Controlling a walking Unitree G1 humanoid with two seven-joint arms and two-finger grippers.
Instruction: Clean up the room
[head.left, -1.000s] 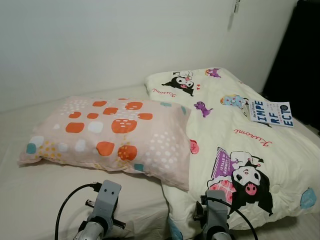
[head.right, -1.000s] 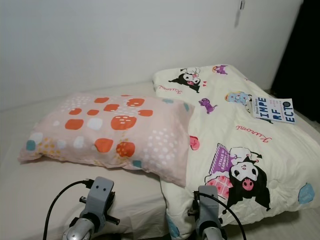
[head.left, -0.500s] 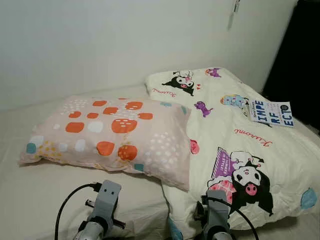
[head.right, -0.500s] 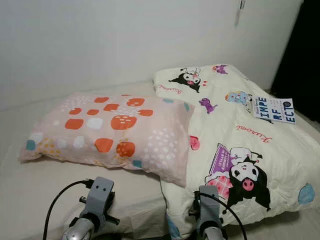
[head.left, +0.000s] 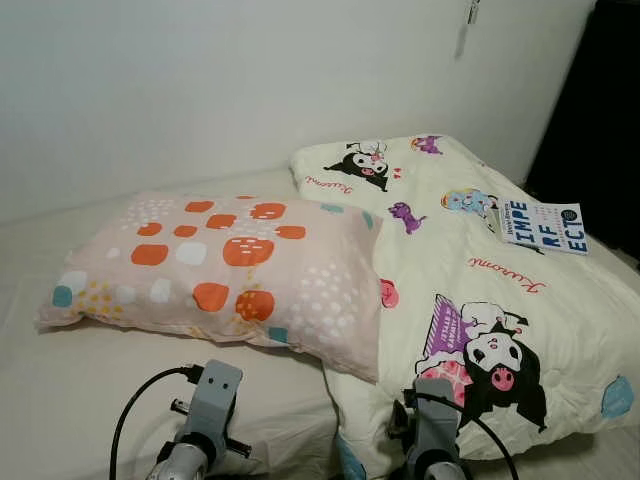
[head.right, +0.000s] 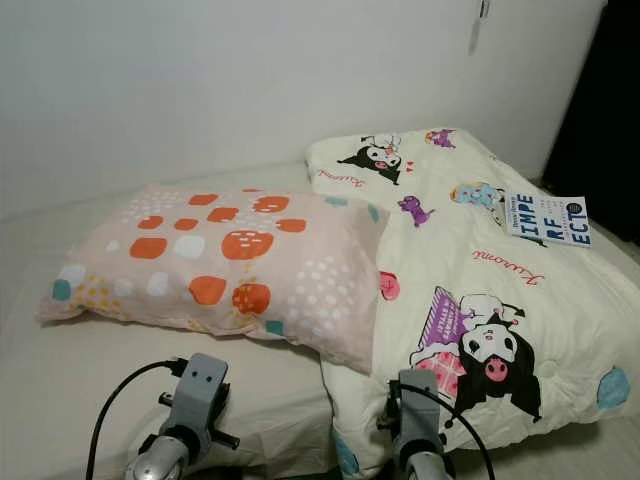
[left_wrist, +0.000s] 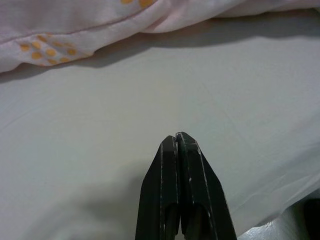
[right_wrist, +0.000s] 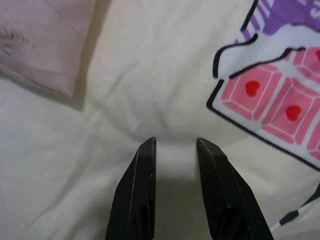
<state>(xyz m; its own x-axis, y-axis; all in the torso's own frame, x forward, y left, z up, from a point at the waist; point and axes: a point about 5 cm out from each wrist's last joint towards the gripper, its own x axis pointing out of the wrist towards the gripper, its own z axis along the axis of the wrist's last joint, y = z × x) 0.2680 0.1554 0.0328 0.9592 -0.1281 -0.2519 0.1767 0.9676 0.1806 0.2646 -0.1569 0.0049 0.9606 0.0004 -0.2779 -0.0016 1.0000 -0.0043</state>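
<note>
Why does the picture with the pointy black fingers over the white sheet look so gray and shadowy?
In the left wrist view, the pillow casts a dark band on the sheet, and the shut left end effector shades the sheet below it. The eye views look bright and sharp; the right wrist view is slightly soft.

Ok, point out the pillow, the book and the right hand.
pillow (head.left: 230, 265): left eye view, middle of its spotted top.
book (head.left: 543, 226): left eye view, centre of its cover.
right hand (right_wrist: 175, 150): right wrist view, midway between the fingertips.

A bare white wall (head.left: 200, 90) rises behind, a dark doorway (head.left: 600, 110) beside it
</note>
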